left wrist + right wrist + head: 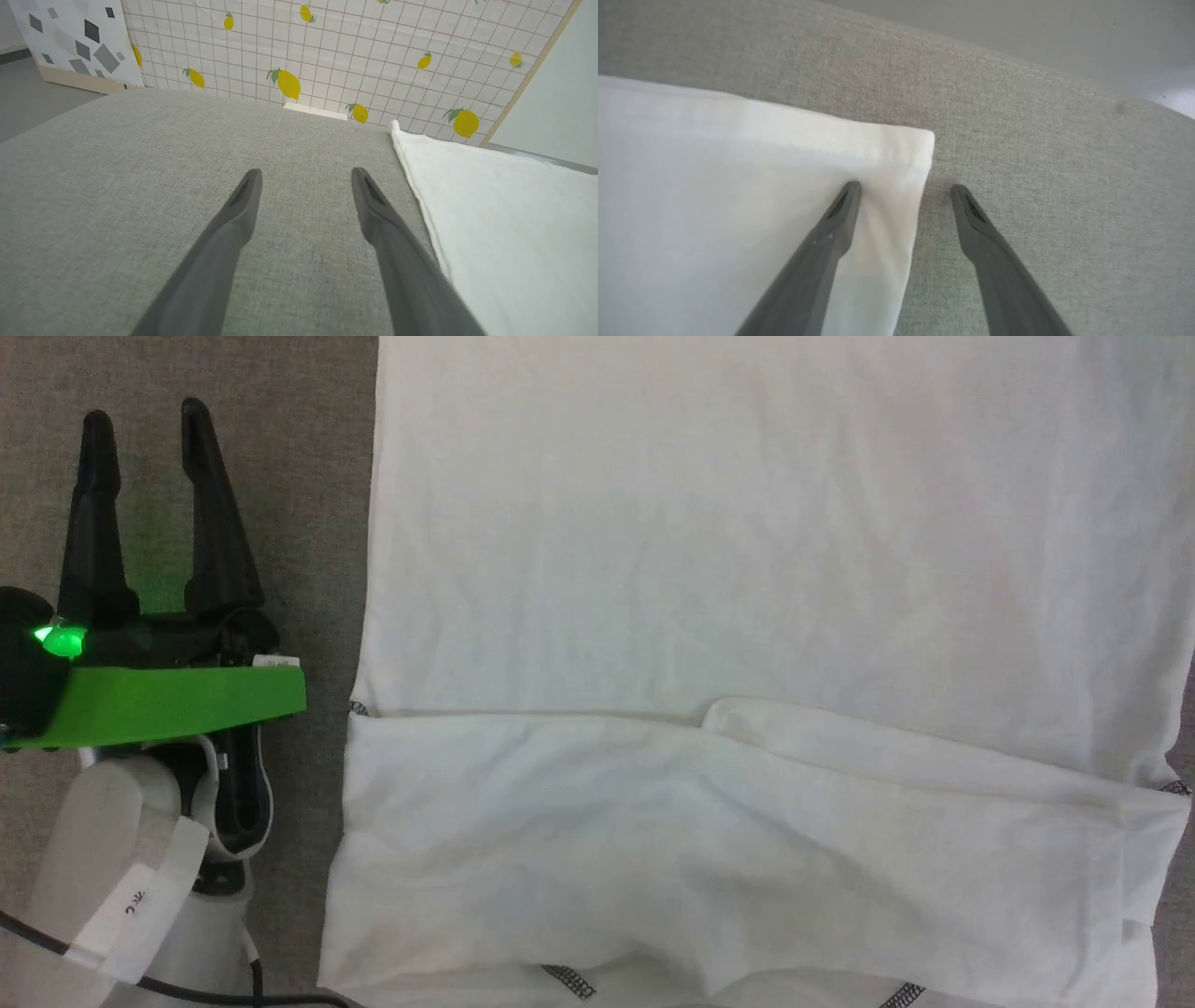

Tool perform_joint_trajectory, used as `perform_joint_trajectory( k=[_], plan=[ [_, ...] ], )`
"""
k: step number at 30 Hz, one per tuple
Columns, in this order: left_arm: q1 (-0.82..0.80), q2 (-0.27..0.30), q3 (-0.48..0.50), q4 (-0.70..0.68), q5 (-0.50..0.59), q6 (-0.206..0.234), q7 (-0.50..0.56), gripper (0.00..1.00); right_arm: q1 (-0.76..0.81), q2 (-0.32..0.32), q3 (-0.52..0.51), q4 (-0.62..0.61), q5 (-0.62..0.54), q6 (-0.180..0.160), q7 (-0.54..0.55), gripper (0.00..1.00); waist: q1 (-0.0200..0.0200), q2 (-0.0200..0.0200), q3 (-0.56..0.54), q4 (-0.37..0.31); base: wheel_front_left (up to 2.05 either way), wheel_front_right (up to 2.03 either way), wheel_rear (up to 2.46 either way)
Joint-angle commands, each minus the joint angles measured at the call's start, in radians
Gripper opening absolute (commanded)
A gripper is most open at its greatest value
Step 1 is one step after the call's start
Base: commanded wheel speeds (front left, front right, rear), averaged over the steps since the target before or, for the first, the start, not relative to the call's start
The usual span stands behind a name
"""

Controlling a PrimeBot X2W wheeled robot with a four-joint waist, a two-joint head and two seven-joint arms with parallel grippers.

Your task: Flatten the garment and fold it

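Observation:
The white garment point(747, 616) lies spread over the grey fabric surface point(280, 476), its near part folded over with dark zigzag stitching showing at the bottom edge. My left gripper point(145, 420) hovers open to the left of the garment, over bare grey fabric, holding nothing. In the left wrist view the left gripper point(306, 175) stands open with the garment point(504, 224) edge to its right. In the right wrist view my right gripper point(906, 189) is open, straddling the garment point(738, 196) side edge just below a corner, one finger over cloth and one over grey fabric.
A lemon-patterned grid panel point(350, 51) stands beyond the far edge of the grey surface point(117, 186), with a small pale block point(315, 111) at its foot. A grey floor point(1041, 37) lies past the surface's seamed edge.

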State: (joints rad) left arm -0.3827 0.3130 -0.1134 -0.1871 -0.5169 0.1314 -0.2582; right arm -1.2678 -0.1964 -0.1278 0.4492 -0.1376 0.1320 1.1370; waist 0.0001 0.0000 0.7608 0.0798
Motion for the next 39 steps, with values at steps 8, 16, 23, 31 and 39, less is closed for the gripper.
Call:
perform_joint_trajectory(
  k=[8,16,23,31,39],
  plan=[
    [-0.135,0.056,-0.003,-0.002,-0.008,-0.035,0.102,1.00,0.022,-0.031,-0.004,-0.060,0.048,-0.001,0.073,0.00,-0.0001,0.0000,0.008,-0.008,0.00,0.00,0.00],
    [-0.577,0.134,-0.053,0.133,-0.089,-0.082,0.463,1.00,-0.006,-0.015,0.049,-0.112,0.120,-0.001,0.052,0.00,-0.0001,0.0000,0.011,-0.054,0.00,0.00,0.00],
    [-0.898,0.118,-0.194,0.389,-0.143,-0.078,0.902,1.00,-0.028,0.000,0.103,-0.117,0.182,-0.001,0.035,0.00,-0.0001,0.0000,0.024,-0.102,0.00,0.00,0.00],
    [-0.995,0.141,-0.293,0.515,-0.122,-0.015,1.232,1.00,-0.035,-0.005,0.146,-0.120,0.230,-0.001,0.017,0.00,-0.0001,0.0000,0.055,-0.132,0.00,0.00,0.00],
    [-0.956,0.146,-0.302,0.485,-0.178,-0.030,1.318,0.00,-0.045,-0.018,0.168,-0.119,0.264,-0.001,-0.002,0.00,-0.0001,0.0000,0.088,-0.148,0.00,0.00,0.00]
  ],
)
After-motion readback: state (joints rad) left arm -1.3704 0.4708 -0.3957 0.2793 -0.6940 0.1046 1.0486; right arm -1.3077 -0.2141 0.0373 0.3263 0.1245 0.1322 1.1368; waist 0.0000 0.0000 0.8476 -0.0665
